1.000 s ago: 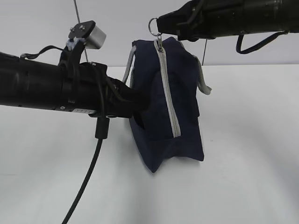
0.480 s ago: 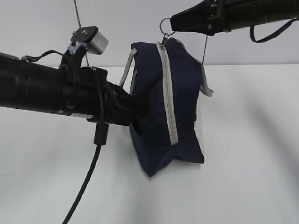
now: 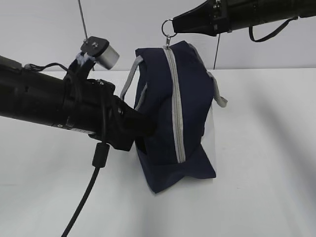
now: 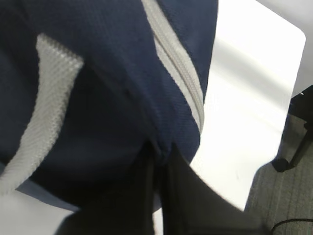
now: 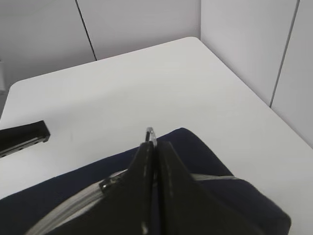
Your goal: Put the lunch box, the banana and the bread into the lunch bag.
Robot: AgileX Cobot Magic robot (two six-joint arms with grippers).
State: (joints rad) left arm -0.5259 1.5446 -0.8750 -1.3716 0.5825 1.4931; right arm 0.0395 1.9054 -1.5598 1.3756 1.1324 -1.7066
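The lunch bag (image 3: 175, 123) is stood on the desk (image 3: 261, 148), zipper (image 3: 175, 108) closed. Its fabric is judged soft and light, best held by folds or the pull ring (image 3: 168, 27). The ring is pinched in the right gripper (image 3: 174, 23); lower-side fabric is clamped by the left gripper (image 4: 159, 161). Lunch box, banana and bread are not seen.

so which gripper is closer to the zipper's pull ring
Right. The right gripper is shut on the pull ring above the lunch bag. The left gripper pinches fabric low on the bag's side.
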